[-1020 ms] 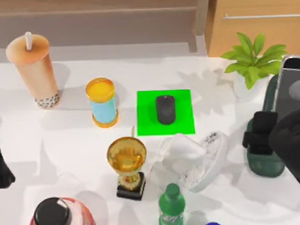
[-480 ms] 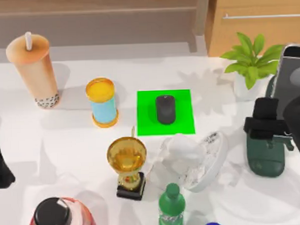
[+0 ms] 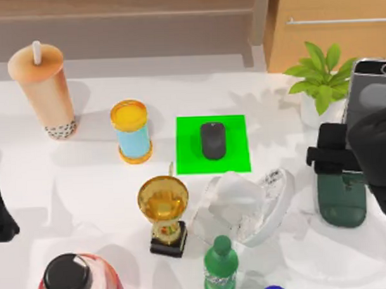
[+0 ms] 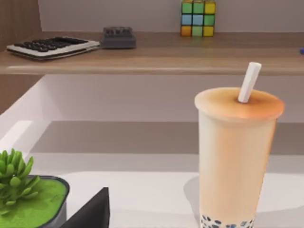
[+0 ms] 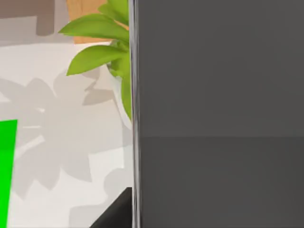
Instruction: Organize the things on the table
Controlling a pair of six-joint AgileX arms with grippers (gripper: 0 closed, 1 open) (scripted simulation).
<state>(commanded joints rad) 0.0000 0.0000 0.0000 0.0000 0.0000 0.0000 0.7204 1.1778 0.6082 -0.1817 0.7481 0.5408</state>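
I have the right claw [image 3: 338,160] at the desk's three o'clock edge, clamped on the smartphone [image 3: 371,94], which it holds raised and leaning above a dark green stand [image 3: 342,199]. In the right wrist view the phone's grey screen [image 5: 218,114] sits close up, with the potted plant [image 5: 107,42] just behind its edge.

The mouse [image 3: 212,140] already lies on the green mat [image 3: 234,143] at the centre of the desk [image 3: 86,186]. The bubble-tea cup [image 3: 44,89] stands upright at ten o'clock, well apart from the mat; the left wrist view faces the same cup [image 4: 235,156] with its white straw [image 4: 249,81]. My left arm is parked at the nine o'clock edge, and I cannot tell whether its claw is open or closed.

I judge the step in hand to be placing the phone. The next move calls for lowering it squarely so its bottom edge seats in the stand's slot, then parting the claw only once it rests steady. The plant just beyond, at one o'clock, leaves little room, and the white fan [image 3: 252,206] lies near the stand at seven o'clock from it. After that, the cup looks like the left arm's job.
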